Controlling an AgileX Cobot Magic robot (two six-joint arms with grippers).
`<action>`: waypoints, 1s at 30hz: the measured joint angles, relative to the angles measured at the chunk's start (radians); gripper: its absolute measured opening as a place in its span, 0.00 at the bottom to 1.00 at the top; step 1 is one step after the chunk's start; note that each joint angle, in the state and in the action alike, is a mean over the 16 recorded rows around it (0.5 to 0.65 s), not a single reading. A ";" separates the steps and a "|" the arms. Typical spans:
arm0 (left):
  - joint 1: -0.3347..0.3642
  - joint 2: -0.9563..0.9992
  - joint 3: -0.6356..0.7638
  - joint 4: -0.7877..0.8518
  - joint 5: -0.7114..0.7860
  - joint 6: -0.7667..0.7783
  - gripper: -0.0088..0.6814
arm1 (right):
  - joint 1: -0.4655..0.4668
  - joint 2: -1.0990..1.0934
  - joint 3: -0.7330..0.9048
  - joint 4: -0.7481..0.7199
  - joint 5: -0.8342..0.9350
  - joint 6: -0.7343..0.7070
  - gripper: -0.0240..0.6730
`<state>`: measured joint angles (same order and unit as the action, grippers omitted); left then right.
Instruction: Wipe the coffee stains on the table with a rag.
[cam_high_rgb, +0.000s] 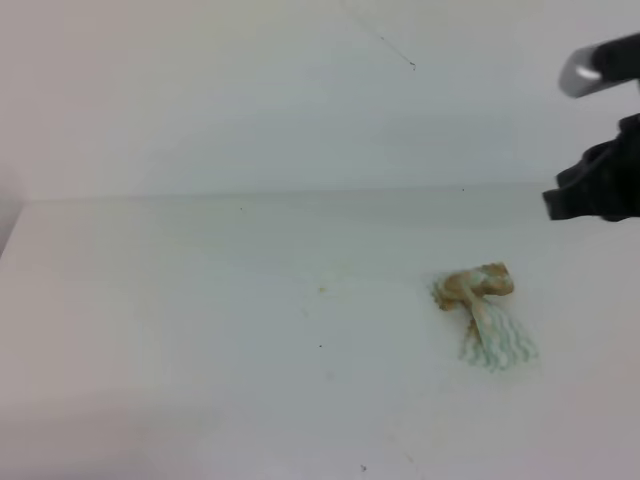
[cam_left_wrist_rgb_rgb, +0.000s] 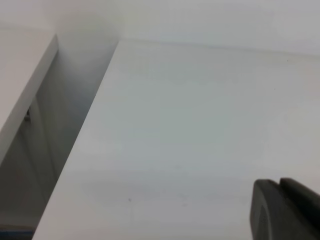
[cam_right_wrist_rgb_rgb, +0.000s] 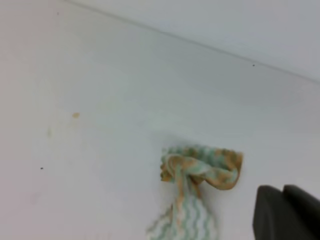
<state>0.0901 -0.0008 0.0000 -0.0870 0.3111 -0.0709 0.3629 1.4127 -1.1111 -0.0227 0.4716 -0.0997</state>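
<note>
Exterior high view: rag (cam_high_rgb: 483, 310) lying crumpled on the table (cam_high_rgb: 200, 330), toward the right edge, bunched and orange-brown at its far end, green-striped tail fanned out toward the near edge. Well to its left, near mid-table, just a faint orange-brown speck of the coffee stains (cam_high_rgb: 322, 290). Right gripper (cam_high_rgb: 598, 190) up in the air over the far right edge, well apart from the rag, holding nothing; width of its jaws impossible to judge here.

Left wrist view: bare white tabletop, left edge dropping off into a gap. Dark tip of the left gripper (cam_left_wrist_rgb_rgb: 286, 210) poking in at the bottom right corner, open or closed not discernible.

Right wrist view: looking down on the rag (cam_right_wrist_rgb_rgb: 200, 185), knotted and brown-blotched on top, striped below. Small stain spot (cam_right_wrist_rgb_rgb: 75, 115) far off to the left. Gripper finger (cam_right_wrist_rgb_rgb: 285, 212) at bottom right, clear of the cloth.
</note>
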 joint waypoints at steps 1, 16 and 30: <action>0.000 0.000 0.000 0.000 0.000 0.000 0.01 | 0.000 -0.045 0.008 0.004 0.017 -0.006 0.16; 0.000 0.000 0.000 0.000 -0.001 0.000 0.01 | 0.000 -0.737 0.363 0.032 0.022 -0.026 0.03; 0.000 0.000 0.000 0.000 0.000 0.000 0.01 | 0.006 -0.872 0.529 -0.001 -0.028 0.022 0.03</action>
<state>0.0901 -0.0008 0.0000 -0.0870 0.3111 -0.0709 0.3691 0.5406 -0.5824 -0.0239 0.4437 -0.0779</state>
